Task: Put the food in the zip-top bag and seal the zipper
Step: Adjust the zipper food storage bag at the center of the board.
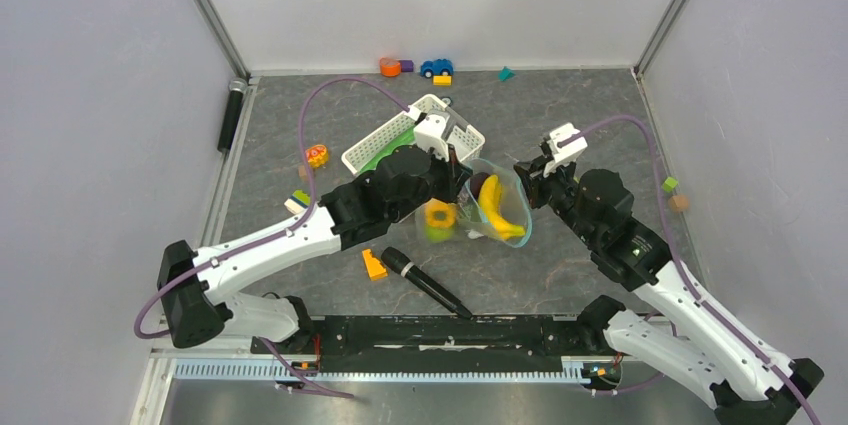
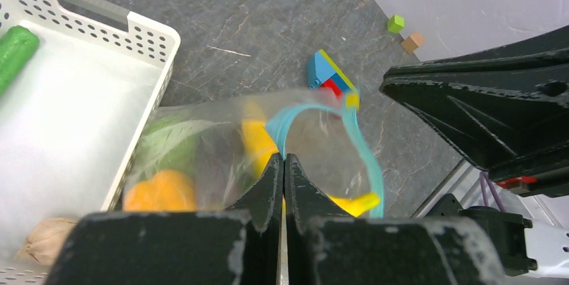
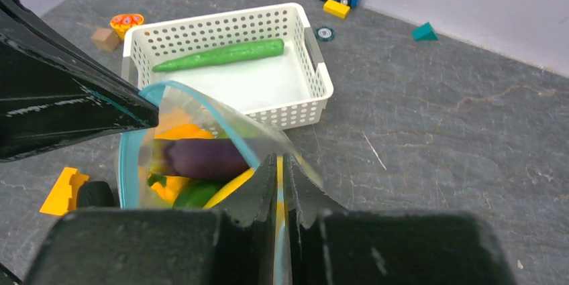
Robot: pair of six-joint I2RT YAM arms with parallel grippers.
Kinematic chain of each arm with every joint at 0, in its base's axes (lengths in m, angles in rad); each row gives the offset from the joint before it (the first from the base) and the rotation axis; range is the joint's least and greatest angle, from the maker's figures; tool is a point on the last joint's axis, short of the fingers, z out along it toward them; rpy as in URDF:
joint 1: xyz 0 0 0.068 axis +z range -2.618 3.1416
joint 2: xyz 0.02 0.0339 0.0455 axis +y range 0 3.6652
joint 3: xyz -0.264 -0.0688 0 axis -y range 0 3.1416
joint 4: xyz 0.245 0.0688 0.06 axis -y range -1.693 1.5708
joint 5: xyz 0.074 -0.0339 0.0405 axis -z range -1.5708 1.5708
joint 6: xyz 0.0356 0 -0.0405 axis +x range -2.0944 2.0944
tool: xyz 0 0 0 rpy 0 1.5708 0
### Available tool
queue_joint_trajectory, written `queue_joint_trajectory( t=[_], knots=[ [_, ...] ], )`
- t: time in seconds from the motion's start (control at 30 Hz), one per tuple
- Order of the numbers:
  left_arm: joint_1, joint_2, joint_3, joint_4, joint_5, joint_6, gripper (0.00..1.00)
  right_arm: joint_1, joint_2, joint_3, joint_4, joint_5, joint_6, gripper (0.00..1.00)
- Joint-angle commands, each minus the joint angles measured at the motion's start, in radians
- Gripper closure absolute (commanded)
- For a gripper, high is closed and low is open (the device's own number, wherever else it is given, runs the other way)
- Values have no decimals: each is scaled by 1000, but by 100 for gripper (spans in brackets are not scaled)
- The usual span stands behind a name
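The clear zip-top bag (image 1: 497, 210) hangs between my two grippers with its mouth open. My left gripper (image 1: 463, 181) is shut on the light-blue zipper (image 2: 366, 154) at one end of the mouth, with its jaws (image 2: 282, 157) closed on the strip. My right gripper (image 1: 522, 176) is shut on the opposite end, jaws (image 3: 279, 159) pinching the strip. Inside the bag are the yellow bananas (image 1: 492, 203), the purple eggplant (image 3: 204, 157), the orange-yellow pepper (image 2: 161, 190) and a green cabbage (image 2: 168, 144). The green cucumber (image 3: 221, 55) lies in the white basket.
The white slotted basket (image 1: 455, 117) stands just behind the bag. A black microphone (image 1: 425, 282) and an orange block (image 1: 374, 264) lie in front. Small blocks and a toy car (image 1: 436, 67) sit along the back wall. More blocks (image 1: 674, 193) lie at the right.
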Motion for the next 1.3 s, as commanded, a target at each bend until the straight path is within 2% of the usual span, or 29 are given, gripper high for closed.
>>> queue_joint_trajectory(
  t=[0.0,0.27,0.37,0.47,0.6,0.67,0.7,0.83,0.9,0.97,1.07,1.2,1.27],
  knots=[
    [4,-13,39,82,-22,74,98,1,-19,32,65,17,9,88],
    [7,50,40,61,-24,56,98,2,39,26,-37,168,24,86],
    [10,54,45,61,-27,57,98,2,44,23,-82,156,21,75],
    [13,51,44,55,-36,60,98,2,11,-11,-94,109,17,56],
    [14,42,33,57,-42,56,98,1,-66,-85,-90,54,26,40],
    [15,43,33,53,-39,56,98,2,-115,-130,-81,49,58,27],
    [15,43,33,53,-36,55,98,2,-136,-155,-67,33,71,23],
    [18,34,33,54,-40,60,98,2,-183,-252,-18,3,98,23],
    [18,26,28,55,-44,60,98,1,-164,-272,-6,38,116,25],
    [19,17,21,55,-49,56,98,1,-123,-273,5,67,129,33],
    [18,8,10,57,-48,51,98,1,-52,-248,26,75,121,59],
    [21,12,14,58,-44,57,98,2,9,-181,33,65,79,100],
    [21,15,19,51,-32,64,98,1,10,-151,30,60,62,100]
  ],
)
